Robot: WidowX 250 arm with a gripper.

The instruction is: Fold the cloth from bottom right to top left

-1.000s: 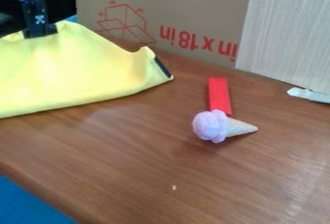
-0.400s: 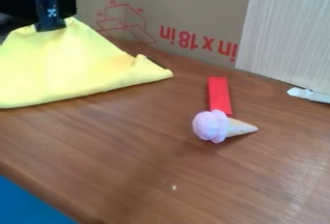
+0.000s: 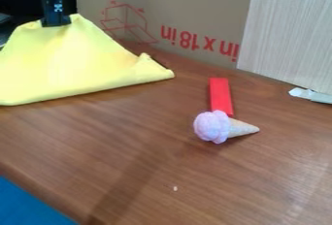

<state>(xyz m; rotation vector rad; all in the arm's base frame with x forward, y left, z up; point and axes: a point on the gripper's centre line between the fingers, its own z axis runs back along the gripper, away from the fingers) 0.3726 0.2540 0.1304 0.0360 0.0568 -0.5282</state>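
Over at the upper left, the black gripper (image 3: 56, 24) pinches the soft yellow cloth (image 3: 65, 64), peaked above the wood-grained table (image 3: 149, 156).

The left edge cuts off the yellow cloth (image 3: 65, 64), which hides the tips of the tool (image 3: 56, 24). The toy ice cream (image 3: 211, 126) probably covers a bit of the red block (image 3: 220, 95). The right edge crops a pale object (image 3: 312, 95); one speck (image 3: 175, 188) is too small to name.
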